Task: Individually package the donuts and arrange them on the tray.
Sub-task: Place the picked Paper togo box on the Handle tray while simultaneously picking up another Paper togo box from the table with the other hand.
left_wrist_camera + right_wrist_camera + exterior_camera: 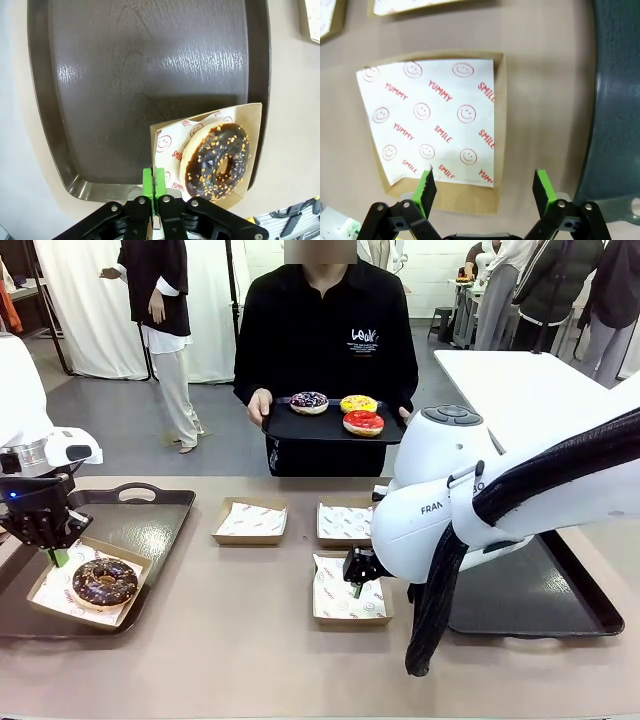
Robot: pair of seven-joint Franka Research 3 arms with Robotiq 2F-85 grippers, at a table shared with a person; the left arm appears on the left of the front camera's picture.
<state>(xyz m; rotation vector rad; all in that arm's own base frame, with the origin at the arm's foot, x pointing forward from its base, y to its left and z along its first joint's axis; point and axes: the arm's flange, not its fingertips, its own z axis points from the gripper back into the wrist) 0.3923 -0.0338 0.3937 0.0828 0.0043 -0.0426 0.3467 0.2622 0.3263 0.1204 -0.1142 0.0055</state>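
1. Pinching the paper box point(250, 120) rim, left gripper point(154, 176) pads pressed together. Chocolate donut point(218, 161) sits inside, at the left tray point(150, 75) corner. Drag low and level so it won't tip.
2. Right gripper point(485, 179) is spread wide over the empty lined box point(430, 115), mid-table.
3. Purple donut point(309, 401), yellow donut point(358, 403) and red donut point(363, 422) sit on the person's tray point(290, 428).

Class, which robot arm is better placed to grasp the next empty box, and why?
Right: the right gripper hangs open over an empty lined box; the left gripper is shut on the box holding the chocolate donut.
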